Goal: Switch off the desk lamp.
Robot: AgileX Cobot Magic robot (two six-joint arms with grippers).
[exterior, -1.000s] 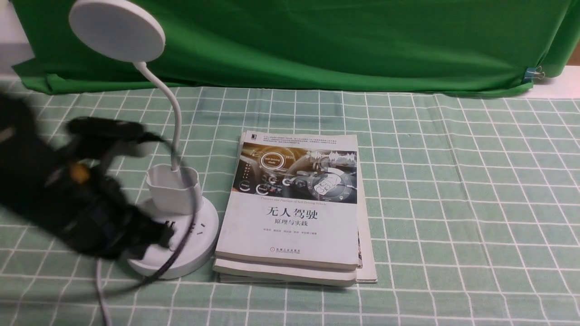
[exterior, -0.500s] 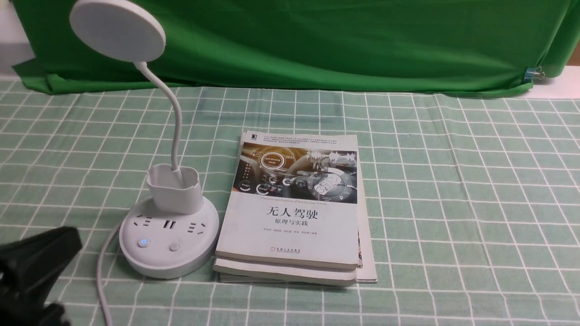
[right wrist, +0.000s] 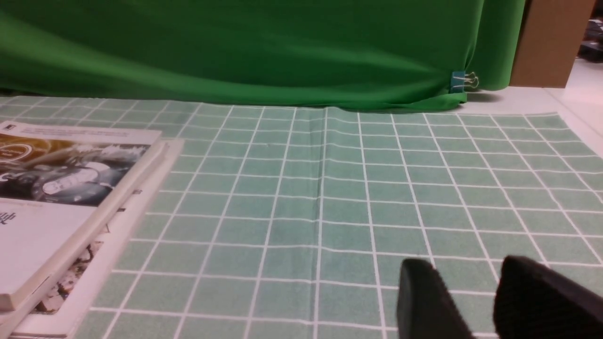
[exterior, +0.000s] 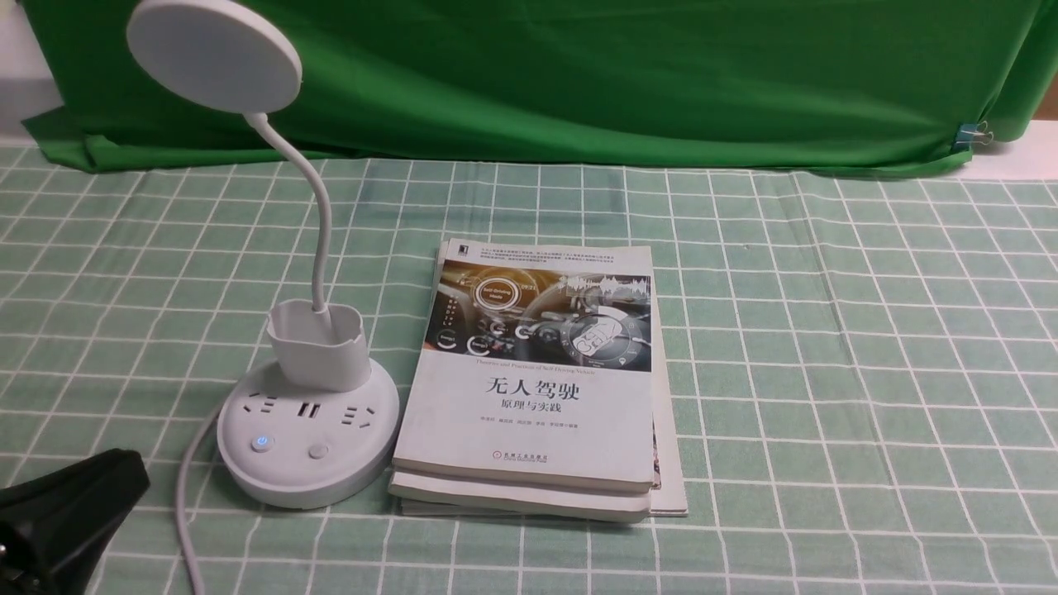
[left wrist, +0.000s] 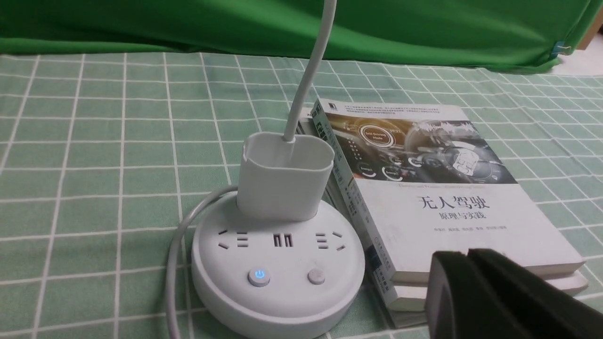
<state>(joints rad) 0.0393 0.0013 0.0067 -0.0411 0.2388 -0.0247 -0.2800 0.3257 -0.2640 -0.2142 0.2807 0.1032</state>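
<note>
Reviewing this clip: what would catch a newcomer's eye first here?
Most likely the white desk lamp at the left of the front view, its disc head raised high on a thin bendy neck and a small blue light glowing on its base. Just to its right lies a stack of books, the top cover showing a dashboard picture. Behind both, a vivid green cloth spans the far side of the table.
</note>
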